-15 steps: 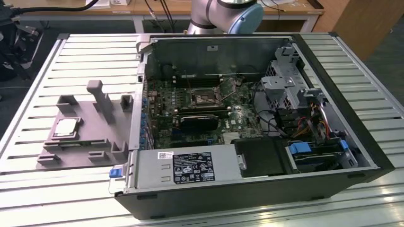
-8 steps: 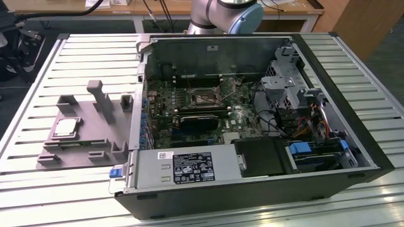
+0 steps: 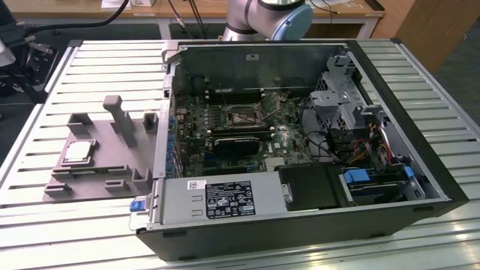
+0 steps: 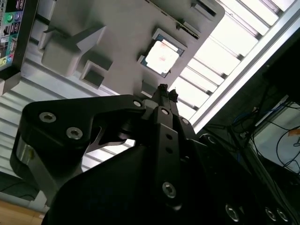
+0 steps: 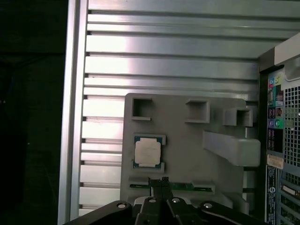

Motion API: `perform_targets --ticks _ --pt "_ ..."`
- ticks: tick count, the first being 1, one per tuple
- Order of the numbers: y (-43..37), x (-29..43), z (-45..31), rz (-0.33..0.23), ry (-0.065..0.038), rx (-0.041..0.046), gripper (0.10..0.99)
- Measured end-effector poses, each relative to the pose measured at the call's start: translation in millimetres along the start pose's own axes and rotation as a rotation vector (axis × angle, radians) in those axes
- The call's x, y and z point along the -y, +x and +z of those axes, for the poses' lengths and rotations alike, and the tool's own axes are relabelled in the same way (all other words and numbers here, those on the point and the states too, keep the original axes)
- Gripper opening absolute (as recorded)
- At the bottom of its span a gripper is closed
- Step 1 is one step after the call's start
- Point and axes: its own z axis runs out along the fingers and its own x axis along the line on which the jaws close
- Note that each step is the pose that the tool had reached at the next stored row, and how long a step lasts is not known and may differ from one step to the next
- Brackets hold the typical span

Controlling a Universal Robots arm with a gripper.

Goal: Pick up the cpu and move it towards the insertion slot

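Exterior view: the cpu (image 3: 78, 151) lies in a recess of the grey fixture (image 3: 120, 175), at nine o'clock of the open computer case (image 3: 408, 121), whose insertion slot (image 3: 241, 115) sits inside. The recess likely keeps the chip squared for grasping. In the first wrist view the hand (image 5: 158, 180) hangs over it, narrow and empty. Slatted metal surface (image 3: 67, 236); wooden desk (image 3: 202, 10) behind.
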Motion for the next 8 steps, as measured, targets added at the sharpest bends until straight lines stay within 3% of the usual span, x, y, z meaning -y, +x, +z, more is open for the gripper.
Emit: perform_targets --ticks 8 --pt "0.6 0.4 12.1 0.0 0.001 0.0035 0.102"
